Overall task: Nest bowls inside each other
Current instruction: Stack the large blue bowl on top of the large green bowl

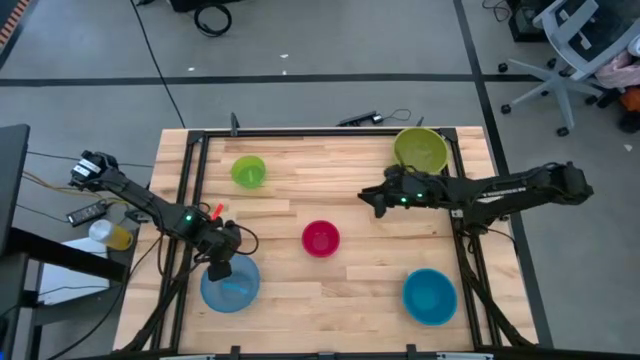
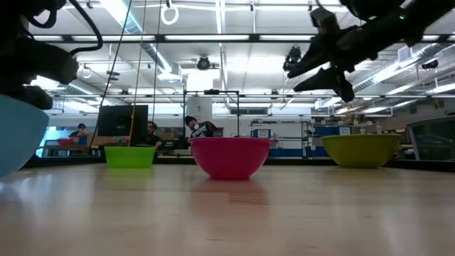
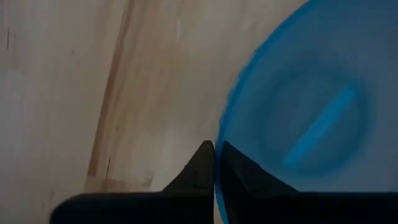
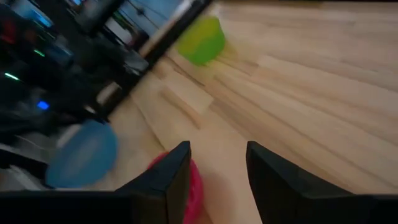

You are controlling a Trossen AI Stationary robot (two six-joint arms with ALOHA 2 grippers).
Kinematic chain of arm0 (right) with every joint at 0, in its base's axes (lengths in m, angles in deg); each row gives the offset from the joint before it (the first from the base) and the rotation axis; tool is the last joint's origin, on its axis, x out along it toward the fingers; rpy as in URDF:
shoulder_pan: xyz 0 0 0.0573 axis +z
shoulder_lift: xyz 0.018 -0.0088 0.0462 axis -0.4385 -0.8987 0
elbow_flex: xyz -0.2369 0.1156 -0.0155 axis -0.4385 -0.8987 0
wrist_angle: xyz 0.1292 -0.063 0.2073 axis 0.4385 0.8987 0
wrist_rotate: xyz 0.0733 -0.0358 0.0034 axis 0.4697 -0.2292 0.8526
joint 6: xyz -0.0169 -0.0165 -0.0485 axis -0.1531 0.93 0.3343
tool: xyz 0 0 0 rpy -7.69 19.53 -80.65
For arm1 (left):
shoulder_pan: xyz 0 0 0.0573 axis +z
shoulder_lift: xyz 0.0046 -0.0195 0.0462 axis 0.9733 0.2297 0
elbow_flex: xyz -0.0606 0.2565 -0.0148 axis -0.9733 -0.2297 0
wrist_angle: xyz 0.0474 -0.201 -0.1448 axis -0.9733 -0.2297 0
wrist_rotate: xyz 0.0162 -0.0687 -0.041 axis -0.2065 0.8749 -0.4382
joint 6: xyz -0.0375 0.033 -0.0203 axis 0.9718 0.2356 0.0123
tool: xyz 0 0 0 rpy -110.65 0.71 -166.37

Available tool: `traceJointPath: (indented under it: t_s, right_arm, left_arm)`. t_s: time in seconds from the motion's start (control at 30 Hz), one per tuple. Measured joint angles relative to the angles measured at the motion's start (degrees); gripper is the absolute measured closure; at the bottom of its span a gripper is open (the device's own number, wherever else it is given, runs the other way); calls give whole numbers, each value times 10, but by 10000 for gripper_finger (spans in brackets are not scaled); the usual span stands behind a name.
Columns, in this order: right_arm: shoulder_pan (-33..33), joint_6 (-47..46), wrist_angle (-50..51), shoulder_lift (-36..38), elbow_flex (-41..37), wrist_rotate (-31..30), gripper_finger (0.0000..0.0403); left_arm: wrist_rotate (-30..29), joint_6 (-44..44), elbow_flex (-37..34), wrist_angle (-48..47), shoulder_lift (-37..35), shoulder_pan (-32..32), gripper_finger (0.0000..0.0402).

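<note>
Five bowls stand mouth up on the wooden table. The light blue bowl (image 1: 232, 287) is near the front left, the teal-blue bowl (image 1: 430, 296) at the front right and the magenta bowl (image 1: 320, 238) in the middle. The lime-green bowl (image 1: 248, 172) is at the far left and the olive-green bowl (image 1: 420, 150) at the far right. My left gripper (image 1: 219, 264) is shut on the light blue bowl's far rim. My right gripper (image 1: 372, 203) hangs open above the table, right of the magenta bowl (image 4: 196, 186), touching nothing. My left gripper pinches the light blue bowl's rim (image 3: 216, 163) at its far side, one finger (image 3: 198, 167) outside the wall and one (image 3: 244, 174) inside. The fingers come steeply from above, pointing down. The bowl stays upright; whether it is clear of the table I cannot tell.
A black frame (image 1: 196, 200) runs along the table's left, far and right sides. Bare wood lies between the magenta bowl and the teal-blue bowl. People (image 2: 192, 128) sit in the room beyond the table's far edge.
</note>
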Motion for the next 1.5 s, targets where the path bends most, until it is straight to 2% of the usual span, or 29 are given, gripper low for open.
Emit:
traceJointPath:
  t_s: [0.13,0.27,0.4,0.53,0.67,0.8,1.0,1.17,1.33,1.43,1.5]
  right_arm:
    - [6,32,97,-57,96,-2,243]
    - [11,80,176,-127,218,-26,243]
    - [9,112,224,-200,349,-44,242]
    - [4,143,248,-261,463,-45,231]
    - [-6,205,269,-309,547,-46,213]
    - [-19,258,300,-356,600,-60,192]
    - [-27,318,326,-414,609,-77,170]
    - [-30,304,382,-440,610,-148,172]
    - [-36,284,423,-447,611,-152,209]
    - [-37,278,431,-449,611,-144,275]
    - [-37,273,435,-448,611,-148,342]
  left_arm:
    - [-11,-2,40,-22,0,31,393]
    - [-101,-37,117,-78,0,95,398]
    - [-182,-84,204,-102,0,188,399]
    - [-220,-156,259,-102,18,280,400]
    - [-229,-205,275,-76,50,356,400]
    - [-228,-228,275,-7,84,400,401]
    - [-226,-245,275,86,122,422,401]
    - [-210,-245,275,105,137,421,400]
    - [-202,-253,275,111,135,421,399]
    - [-202,-254,275,114,135,421,398]
    - [-197,-256,275,116,135,421,390]
